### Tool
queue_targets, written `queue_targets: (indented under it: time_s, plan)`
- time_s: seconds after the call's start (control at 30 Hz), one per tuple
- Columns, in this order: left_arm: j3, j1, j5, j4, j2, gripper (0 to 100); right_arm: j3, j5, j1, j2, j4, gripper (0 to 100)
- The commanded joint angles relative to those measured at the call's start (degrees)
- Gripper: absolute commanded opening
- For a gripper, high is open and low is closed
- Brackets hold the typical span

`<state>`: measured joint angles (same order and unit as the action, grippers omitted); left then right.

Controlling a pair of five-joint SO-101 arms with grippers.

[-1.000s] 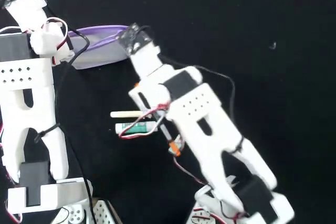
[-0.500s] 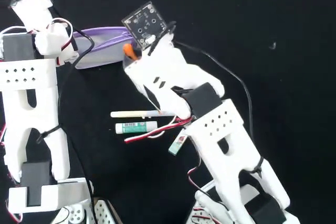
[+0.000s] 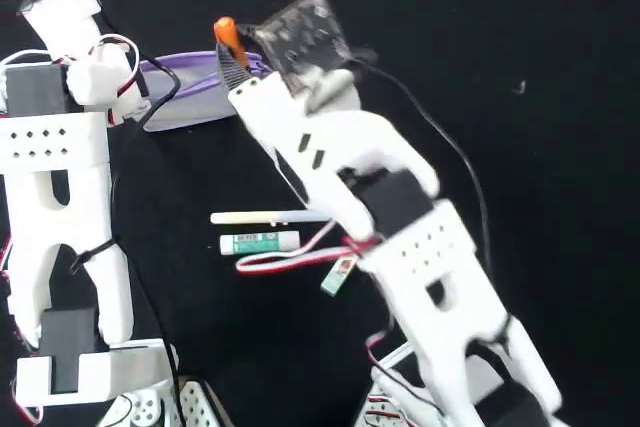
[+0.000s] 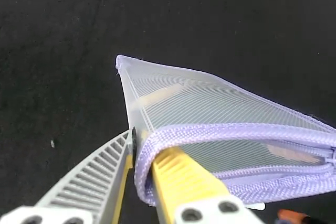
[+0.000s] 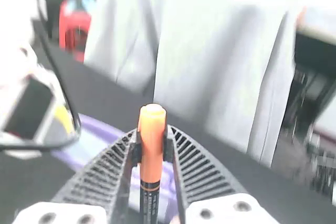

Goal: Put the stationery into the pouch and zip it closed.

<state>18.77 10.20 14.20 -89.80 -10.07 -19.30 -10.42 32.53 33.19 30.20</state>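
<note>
1. Toward the back-left of the black bench (image 3: 520,147), I see the pouch (image 3: 185,97), purple-edged and clear, beside the left arm.
2. My left claw (image 4: 148,149) is clamped on the pouch (image 4: 220,114) at one end. One finger sits outside and the yellow finger inside the zip edge, so that end is held up off the bench.
3. From the left wrist, the zip edge curls apart near the claw. A pale stick (image 4: 157,94) shows through the ribbed wall.
4. My right claw (image 5: 151,132) is pinched tight on an orange marker (image 5: 151,150). The marker runs lengthwise between the fingers, and its rounded orange end pokes out past the fingertips.
5. From above, the right claw (image 3: 232,55) and marker (image 3: 228,35) overlap the pouch end farthest from the left claw (image 3: 125,97). I cannot tell how high the marker is over it.
6. Nearer me on the bench, a cream pen (image 3: 262,217) and a white tube with a green label (image 3: 258,242) lie side by side. They are parallel, just apart, well clear of the pouch and partly under the right arm.
</note>
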Motion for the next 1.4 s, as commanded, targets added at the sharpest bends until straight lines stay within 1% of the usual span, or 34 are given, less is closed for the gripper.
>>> queue_targets:
  time_s: [0.0, 0.13, 0.3, 0.57, 0.77, 0.93, 1.2, 1.37]
  plan:
    - [1.27, -1.36, -0.44, -0.26, -2.64, 3, -3.47, 0.09, 1.41, 7.43, -7.65, 1.1]
    - [1.01, -3.12, -0.44, -0.35, -2.64, 3, -13.41, 0.09, 2.11, 13.93, -17.85, 1.1]
    - [0.75, -4.62, -0.44, -0.35, -2.64, 3, -24.4, 0.0, 2.64, 17.71, -34.37, 1.1]
    - [0.66, -4.97, -0.44, -0.35, -2.37, 3, -28.62, 0.09, 2.73, 16.75, -47.03, 1.1]
    - [0.66, -5.23, -0.44, -0.44, -2.2, 3, -31.52, 0.09, 3.43, 12.79, -58.37, 1.1]
    - [0.57, -5.23, -0.44, -0.44, -2.2, 3, -31.43, -0.26, 3.78, 7.08, -64.88, 1.1]
    - [0.57, -4.79, -0.44, -0.44, -2.2, 3, -31.87, -0.26, 3.52, -3.3, -69.54, 1.1]
    - [0.57, -4.79, -0.44, -0.44, -2.2, 3, -33.71, -0.35, 1.58, -7.34, -69.98, 1.9]
